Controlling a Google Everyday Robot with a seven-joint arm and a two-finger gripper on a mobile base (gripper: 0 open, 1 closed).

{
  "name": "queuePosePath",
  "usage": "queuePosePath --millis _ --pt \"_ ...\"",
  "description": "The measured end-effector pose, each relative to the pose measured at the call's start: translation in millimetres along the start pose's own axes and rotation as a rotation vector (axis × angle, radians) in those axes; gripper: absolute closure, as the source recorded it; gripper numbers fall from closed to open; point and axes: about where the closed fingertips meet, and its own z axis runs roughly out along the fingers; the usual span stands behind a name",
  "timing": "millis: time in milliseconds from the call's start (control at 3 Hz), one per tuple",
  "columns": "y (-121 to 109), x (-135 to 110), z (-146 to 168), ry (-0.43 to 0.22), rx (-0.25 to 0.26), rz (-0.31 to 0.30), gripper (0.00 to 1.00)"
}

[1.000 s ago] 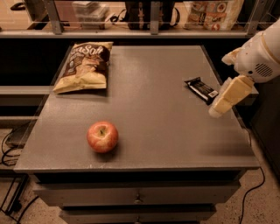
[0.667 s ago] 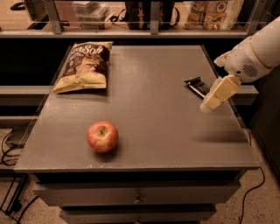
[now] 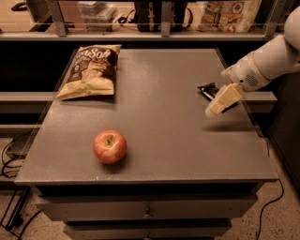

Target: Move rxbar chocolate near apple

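The rxbar chocolate (image 3: 206, 89) is a small flat black wrapper near the table's right edge; its left end and a bit of its right end show, the middle is hidden behind my gripper. The apple (image 3: 109, 146) is red with a yellowish blush and sits at the front left of the table, far from the bar. My gripper (image 3: 213, 108) hangs from the white arm entering at the right and sits just above and in front of the bar, pointing down and to the left.
A brown-and-yellow chip bag (image 3: 90, 70) lies at the table's back left. The grey table (image 3: 164, 140) has drawers below its front edge. Shelves with packaged goods (image 3: 225, 14) run behind. Cables lie on the floor at left and right.
My gripper has moved left and down across the table's right edge, now covering part of the bar. The apple and chip bag have not moved.
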Motion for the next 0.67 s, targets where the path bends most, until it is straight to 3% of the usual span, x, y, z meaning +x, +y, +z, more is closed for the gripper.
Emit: queuePosePath --millis 333,667 --pt "-14.8 8.8 22.3 -0.004 -0.003 0.027 0.00" --pt "-28.6 23.2 33.1 0.011 0.011 0.070 0.18"
